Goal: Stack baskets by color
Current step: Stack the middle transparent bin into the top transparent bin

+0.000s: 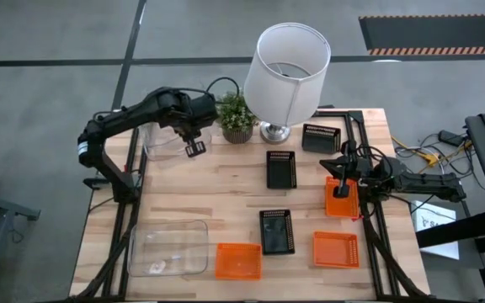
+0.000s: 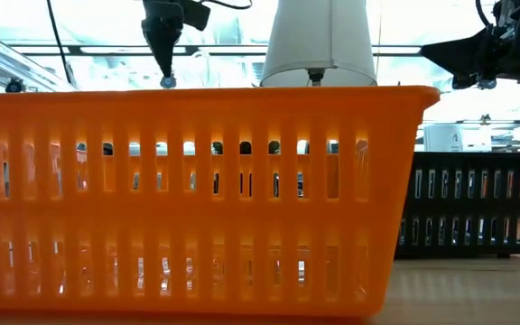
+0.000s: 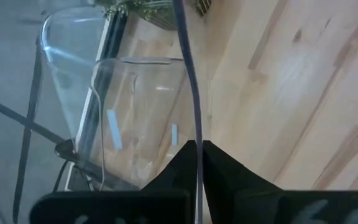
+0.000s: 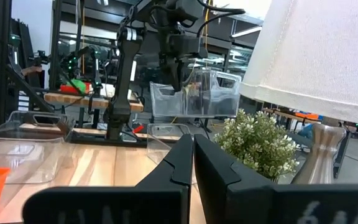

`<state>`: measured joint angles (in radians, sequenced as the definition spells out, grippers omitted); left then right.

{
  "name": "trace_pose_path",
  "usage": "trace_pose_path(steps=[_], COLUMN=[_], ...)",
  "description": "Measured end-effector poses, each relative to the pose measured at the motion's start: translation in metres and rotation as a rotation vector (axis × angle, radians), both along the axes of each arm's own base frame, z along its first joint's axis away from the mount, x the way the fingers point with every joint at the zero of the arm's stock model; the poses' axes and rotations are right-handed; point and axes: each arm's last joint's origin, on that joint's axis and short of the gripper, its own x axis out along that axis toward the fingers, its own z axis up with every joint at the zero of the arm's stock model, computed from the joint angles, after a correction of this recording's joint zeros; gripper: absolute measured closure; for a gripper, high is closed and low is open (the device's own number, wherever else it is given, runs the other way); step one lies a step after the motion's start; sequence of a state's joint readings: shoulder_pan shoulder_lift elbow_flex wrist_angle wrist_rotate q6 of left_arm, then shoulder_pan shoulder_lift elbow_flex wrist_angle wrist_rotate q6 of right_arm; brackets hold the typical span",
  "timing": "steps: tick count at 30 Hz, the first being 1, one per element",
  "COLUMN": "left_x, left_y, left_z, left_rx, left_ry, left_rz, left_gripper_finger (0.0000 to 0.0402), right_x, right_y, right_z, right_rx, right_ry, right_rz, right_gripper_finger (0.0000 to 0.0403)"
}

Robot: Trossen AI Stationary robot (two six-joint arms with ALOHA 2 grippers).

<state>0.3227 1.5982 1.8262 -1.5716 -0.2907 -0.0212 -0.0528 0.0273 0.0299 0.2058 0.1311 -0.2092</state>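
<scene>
Orange basket [image 2: 197, 199] nearest the low camera fills most of that view and hides the tabletop behind it. A black basket [image 2: 472, 203] shows at its right, cut off by the picture's edge.

Surface, from above, left to right: butcher-block table [image 1: 226, 198] on a grey floor crossed by dark lines.
- A clear bin [image 1: 167, 248] stands at the front left corner.
- The left gripper [image 1: 194, 150], fingers pinched together on the thin wall of a second clear bin [image 4: 194, 93], holds it clear of the table at the rear left.
- A third clear bin [image 4: 166, 134] rests below it.
- Next come a potted plant [image 1: 236, 116], a white-shaded lamp [image 1: 286, 71], two more black baskets [image 1: 281, 168] [image 1: 321, 137] and two more orange baskets [image 1: 335, 249] [image 1: 341, 202].
- The right gripper [image 4: 192, 138], fingers together on nothing, sits over the orange basket at the right edge.

Room: workbenches and dark frames stand beyond the table, and a hazard-striped mat [image 1: 432, 34] lies at the upper right.

The right gripper does not touch the basket beneath it. From above, the shade covers part of the lamp's foot.
</scene>
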Motion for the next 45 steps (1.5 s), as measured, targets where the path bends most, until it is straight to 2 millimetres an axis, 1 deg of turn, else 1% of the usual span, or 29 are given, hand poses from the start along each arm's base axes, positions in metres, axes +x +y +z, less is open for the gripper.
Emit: trace_pose_path(steps=[4,6,10,14,24,31,38,45], left_x=[-0.001,-0.003,-0.007,-0.015,-0.022,-0.021,-0.020,-0.019], left_y=[0.000,0.000,-0.001,-0.003,0.002,0.003,0.005,0.006], left_z=[-0.001,-0.005,-0.020,-0.033,-0.065,-0.067,-0.067,-0.069], left_rx=[-0.010,-0.018,-0.073,-0.091,-0.116,-0.102,-0.050,-0.049], left_ry=[-0.002,0.012,0.048,0.091,0.224,0.222,0.213,0.216], left_rz=[0.001,0.010,0.036,0.052,0.081,0.079,0.087,0.069], left_gripper_finger=[0.0401,0.0401,0.0401,0.0401,0.0401,0.0401,0.0401,0.0401], right_x=[0.000,0.000,0.000,0.000,0.000,0.000,0.000,0.000], right_y=[0.000,0.000,0.000,0.000,0.000,0.000,0.000,0.000], right_z=[0.000,-0.001,-0.001,-0.001,-0.001,-0.001,-0.001,-0.001], right_rx=[0.000,0.000,0.001,0.001,0.000,-0.003,-0.010,-0.011], right_ry=[0.002,0.008,0.015,0.015,0.010,0.008,0.009,0.010], right_rz=[0.000,0.000,0.000,0.000,0.000,-0.001,-0.002,-0.003], right_gripper_finger=[0.0394,0.0394,0.0394,0.0394,0.0394,0.0394,0.0394,0.0394])
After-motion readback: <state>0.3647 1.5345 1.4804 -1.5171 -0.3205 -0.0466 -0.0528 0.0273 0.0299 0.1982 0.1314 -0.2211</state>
